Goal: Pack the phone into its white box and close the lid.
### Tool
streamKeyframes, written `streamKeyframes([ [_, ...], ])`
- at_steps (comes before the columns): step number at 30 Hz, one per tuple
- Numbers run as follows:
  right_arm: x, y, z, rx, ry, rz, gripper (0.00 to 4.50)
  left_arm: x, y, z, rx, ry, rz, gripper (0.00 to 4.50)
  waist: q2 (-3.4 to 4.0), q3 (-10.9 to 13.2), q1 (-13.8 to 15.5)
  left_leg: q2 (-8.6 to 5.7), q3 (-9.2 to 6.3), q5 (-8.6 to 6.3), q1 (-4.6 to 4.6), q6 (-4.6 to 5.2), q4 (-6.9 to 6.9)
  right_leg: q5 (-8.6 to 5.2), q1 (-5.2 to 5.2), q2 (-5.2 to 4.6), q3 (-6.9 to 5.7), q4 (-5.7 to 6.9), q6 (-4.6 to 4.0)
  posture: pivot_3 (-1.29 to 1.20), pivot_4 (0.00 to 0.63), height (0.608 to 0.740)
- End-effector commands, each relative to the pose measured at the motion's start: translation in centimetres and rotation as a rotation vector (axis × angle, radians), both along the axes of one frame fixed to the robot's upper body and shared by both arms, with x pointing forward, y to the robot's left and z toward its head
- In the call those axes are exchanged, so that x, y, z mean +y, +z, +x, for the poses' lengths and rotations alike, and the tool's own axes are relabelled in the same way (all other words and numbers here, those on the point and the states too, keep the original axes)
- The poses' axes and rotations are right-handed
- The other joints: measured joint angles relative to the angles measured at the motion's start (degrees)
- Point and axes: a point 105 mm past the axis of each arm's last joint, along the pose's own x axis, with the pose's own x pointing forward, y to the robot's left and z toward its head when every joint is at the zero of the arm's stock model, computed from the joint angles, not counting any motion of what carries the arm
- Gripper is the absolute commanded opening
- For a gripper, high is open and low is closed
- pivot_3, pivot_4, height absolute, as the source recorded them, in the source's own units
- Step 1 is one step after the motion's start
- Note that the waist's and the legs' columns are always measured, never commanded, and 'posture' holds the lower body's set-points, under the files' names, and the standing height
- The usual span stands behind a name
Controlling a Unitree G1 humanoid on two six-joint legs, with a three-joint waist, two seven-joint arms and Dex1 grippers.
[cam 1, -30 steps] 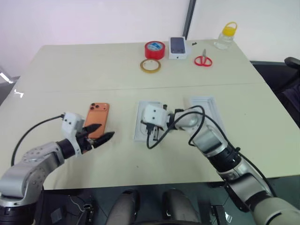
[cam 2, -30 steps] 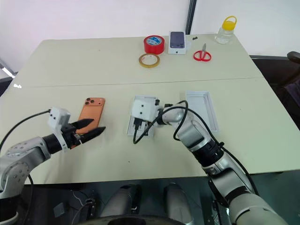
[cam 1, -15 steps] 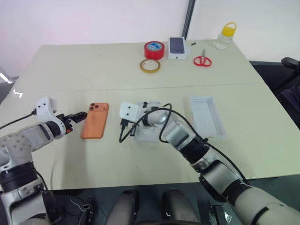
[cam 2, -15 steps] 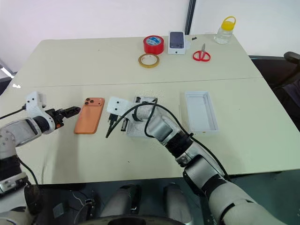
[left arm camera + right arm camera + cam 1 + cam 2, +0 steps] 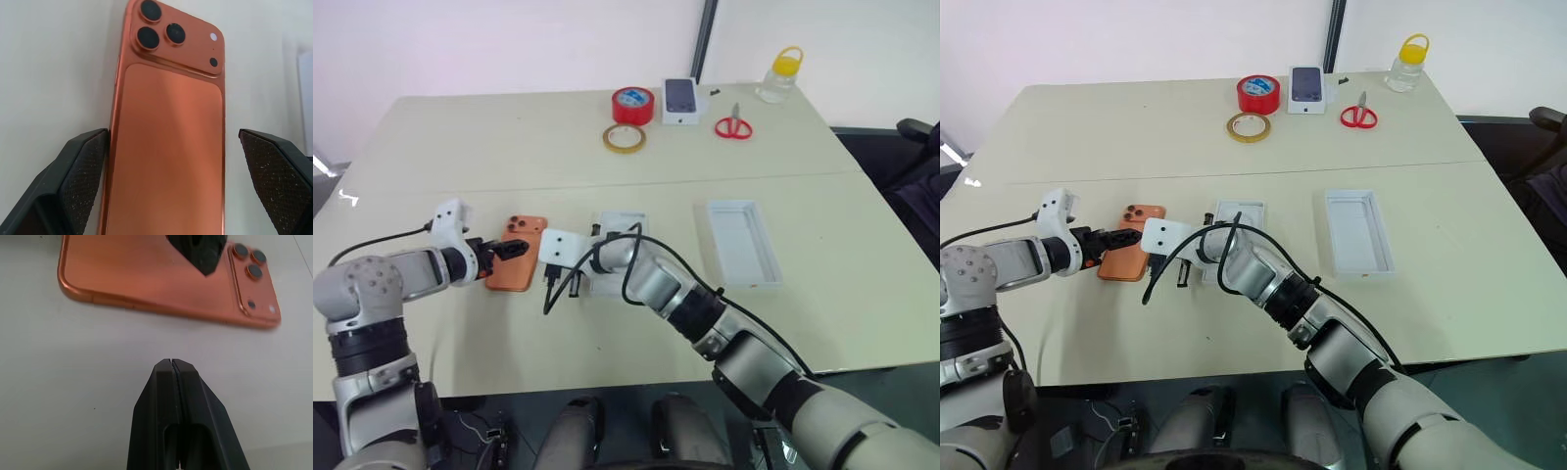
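The orange phone [image 5: 517, 266] lies back up on the table, its camera lenses at the far end. My left gripper [image 5: 512, 249] is open over the phone's middle; in the left wrist view its fingers [image 5: 78, 176] stand one on each side of the phone [image 5: 168, 147], the left one at its edge, the right one clear of it. My right gripper [image 5: 171, 364] is shut and empty, its tip on the table just beside the phone's long right edge [image 5: 146, 281]. The white box [image 5: 625, 223] lies right of the phone, partly covered by my right arm. The lid [image 5: 741, 245] lies open side up further right.
At the table's far side are a red tape roll [image 5: 633, 101], a yellowish tape ring [image 5: 624, 138], a small white box picturing a dark phone [image 5: 680, 100], red scissors [image 5: 736, 125] and a bottle with a yellow cap [image 5: 778, 76].
My left gripper swung from the phone's near edge out to its left, then came in over the phone, opening wider. My right arm swept left from over the white box to the phone's right edge, still shut.
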Motion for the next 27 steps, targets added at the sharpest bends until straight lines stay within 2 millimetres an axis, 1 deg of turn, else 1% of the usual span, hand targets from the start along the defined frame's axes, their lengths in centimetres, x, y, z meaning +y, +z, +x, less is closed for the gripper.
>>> streamKeyframes([
  [1,0.3,1.4,-0.3,-0.044,0.029,0.030,0.00,-3.2,-1.5,-1.1,0.087,-0.113,-0.110,4.49,0.00,0.0,0.2,-0.01,0.00,0.00,0.00,0.00,0.01,0.00,0.00,-0.01,-0.01,0.00,0.00,0.00,0.150,0.740],
  [6,-0.5,1.4,-0.2,-0.045,0.016,0.029,0.00,-5.1,-1.6,-1.7,0.081,-0.158,-0.182,4.49,-0.01,0.0,0.2,-0.01,-0.02,0.00,0.00,0.00,0.01,0.00,0.05,-0.01,-0.02,-0.02,0.00,0.00,0.150,0.740],
  [8,-0.7,1.3,-0.3,-0.046,0.014,0.027,0.00,-5.5,-1.7,-1.9,0.078,-0.167,-0.194,4.49,-0.01,0.0,0.1,-0.02,-0.02,0.00,0.00,0.00,0.02,0.00,0.07,-0.02,-0.02,-0.02,0.00,0.00,0.150,0.740],
  [11,-0.8,1.2,-0.4,-0.044,0.015,0.025,0.00,-5.6,-1.6,-1.8,0.074,-0.158,-0.227,4.49,-0.01,0.0,0.1,-0.01,-0.02,0.00,0.00,0.00,0.01,0.00,0.06,-0.01,-0.02,-0.01,0.00,0.00,0.150,0.740],
  [14,-0.8,1.0,-0.6,-0.041,0.019,0.021,0.00,-5.4,-1.6,-1.7,0.073,-0.145,-0.214,4.49,-0.02,0.0,0.0,-0.01,-0.02,0.00,0.00,0.00,0.02,0.00,0.07,-0.01,-0.02,-0.01,0.00,0.00,0.150,0.740],
  [20,-0.9,0.9,-0.6,-0.037,0.015,0.021,0.00,-4.4,-1.0,-1.2,0.048,-0.079,-0.251,4.49,-0.02,0.0,-0.1,0.00,-0.02,0.00,0.00,0.00,0.02,0.00,0.06,-0.01,-0.02,-0.01,0.00,0.00,0.150,0.740],
  [23,-1.0,0.8,-0.6,-0.037,0.012,0.021,0.00,-4.0,-0.7,-0.9,0.036,-0.051,-0.273,3.74,-0.02,0.0,-0.2,0.00,-0.02,0.00,0.00,0.00,0.02,0.00,0.06,0.00,-0.02,-0.01,0.00,0.00,0.150,0.740],
  [26,-1.1,0.8,-0.6,-0.037,0.010,0.021,0.00,-3.9,-0.9,-1.1,0.041,-0.046,-0.264,2.34,-0.03,0.0,-0.3,0.00,-0.02,0.00,0.00,0.00,0.02,0.00,0.05,0.00,-0.02,-0.01,0.00,0.00,0.150,0.740],
  [27,-1.1,0.8,-0.6,-0.038,0.010,0.021,0.00,-3.9,-0.9,-1.1,0.043,-0.044,-0.264,2.34,-0.03,0.0,-0.4,0.00,-0.02,0.00,0.00,0.00,0.02,0.00,0.05,0.00,-0.02,0.00,0.00,0.00,0.150,0.740],
])
